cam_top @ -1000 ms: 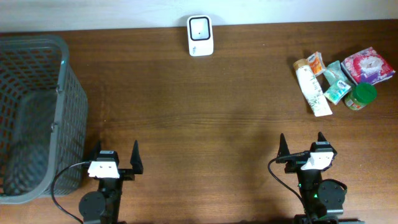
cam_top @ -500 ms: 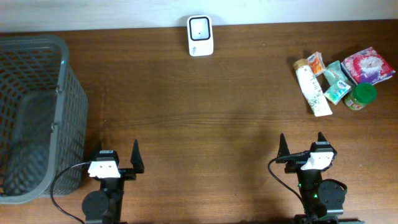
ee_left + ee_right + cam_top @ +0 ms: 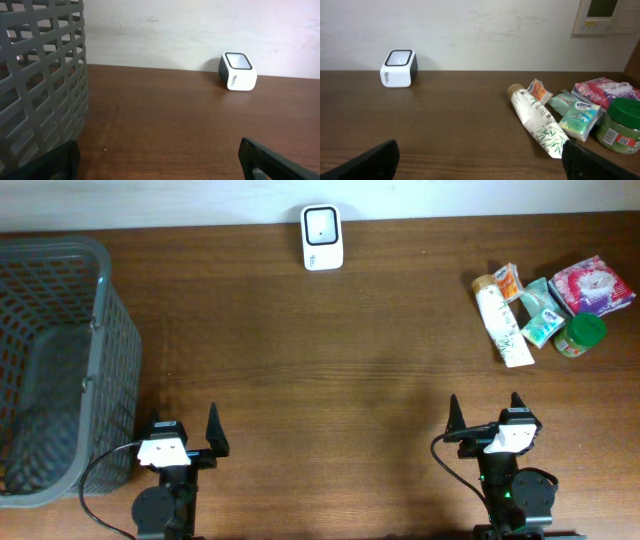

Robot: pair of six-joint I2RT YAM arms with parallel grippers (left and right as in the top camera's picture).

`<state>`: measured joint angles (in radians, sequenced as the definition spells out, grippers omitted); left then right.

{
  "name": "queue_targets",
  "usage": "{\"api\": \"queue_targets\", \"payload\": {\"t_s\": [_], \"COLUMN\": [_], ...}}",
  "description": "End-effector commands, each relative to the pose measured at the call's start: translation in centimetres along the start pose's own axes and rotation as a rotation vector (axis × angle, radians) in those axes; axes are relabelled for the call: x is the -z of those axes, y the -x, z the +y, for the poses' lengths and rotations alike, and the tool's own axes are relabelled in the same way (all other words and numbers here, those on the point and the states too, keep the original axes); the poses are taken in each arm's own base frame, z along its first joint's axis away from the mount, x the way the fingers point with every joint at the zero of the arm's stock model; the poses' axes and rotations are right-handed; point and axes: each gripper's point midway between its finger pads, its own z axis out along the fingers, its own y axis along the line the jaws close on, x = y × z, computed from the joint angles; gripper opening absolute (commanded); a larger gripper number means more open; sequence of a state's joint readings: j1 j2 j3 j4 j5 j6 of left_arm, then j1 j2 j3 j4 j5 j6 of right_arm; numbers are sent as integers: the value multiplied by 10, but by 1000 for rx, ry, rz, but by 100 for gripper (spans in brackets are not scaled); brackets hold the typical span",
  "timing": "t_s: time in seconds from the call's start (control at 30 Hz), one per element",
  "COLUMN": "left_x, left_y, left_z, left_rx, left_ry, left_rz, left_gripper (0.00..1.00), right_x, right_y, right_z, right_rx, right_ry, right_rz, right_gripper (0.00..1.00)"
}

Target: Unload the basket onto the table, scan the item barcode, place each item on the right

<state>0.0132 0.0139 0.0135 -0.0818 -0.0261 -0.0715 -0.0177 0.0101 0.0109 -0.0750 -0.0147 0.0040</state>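
Observation:
The items lie in a cluster at the table's far right: a white leaf-print tube (image 3: pixel 503 322) (image 3: pixel 538 120), a small orange packet (image 3: pixel 510 281) (image 3: pixel 539 91), a teal tissue pack (image 3: pixel 543 325) (image 3: pixel 580 119), a pink pack (image 3: pixel 592 284) (image 3: pixel 605 91) and a green-lidded jar (image 3: pixel 579 334) (image 3: pixel 619 125). A barcode shows on the jar. A white scanner (image 3: pixel 322 237) (image 3: pixel 237 71) (image 3: pixel 398 68) stands at the back edge near the wall. My left gripper (image 3: pixel 183 420) (image 3: pixel 160 165) and right gripper (image 3: pixel 484 402) (image 3: pixel 481 162) rest near the front edge, both open and holding nothing.
A tall grey mesh basket (image 3: pixel 100 300) (image 3: pixel 50 75) stands at the left edge, close beside my left gripper. Bare brown tabletop (image 3: pixel 330 360) stretches between the grippers, the scanner and the items.
My left gripper has shifted very slightly to the left. The right arm and all objects are unmoved.

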Motion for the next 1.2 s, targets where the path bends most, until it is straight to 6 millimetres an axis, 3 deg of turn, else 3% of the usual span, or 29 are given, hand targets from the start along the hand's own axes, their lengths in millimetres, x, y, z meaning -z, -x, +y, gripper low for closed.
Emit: {"api": "queue_targets", "payload": {"t_s": [0.0,1.17], "left_x": [0,0], "left_y": [-2,-1], "left_z": [-3,-3], "left_rx": [-13,-13], "left_ry": [-18,-15], "left_rz": [3,-1], "left_gripper": [99,99], "right_x": [0,0], "right_y": [-3,-3], "right_z": [0,1], "right_rx": [-4,26], "right_ry": [-2,0], "right_rz": [5,6], "right_gripper": [99,99]}}
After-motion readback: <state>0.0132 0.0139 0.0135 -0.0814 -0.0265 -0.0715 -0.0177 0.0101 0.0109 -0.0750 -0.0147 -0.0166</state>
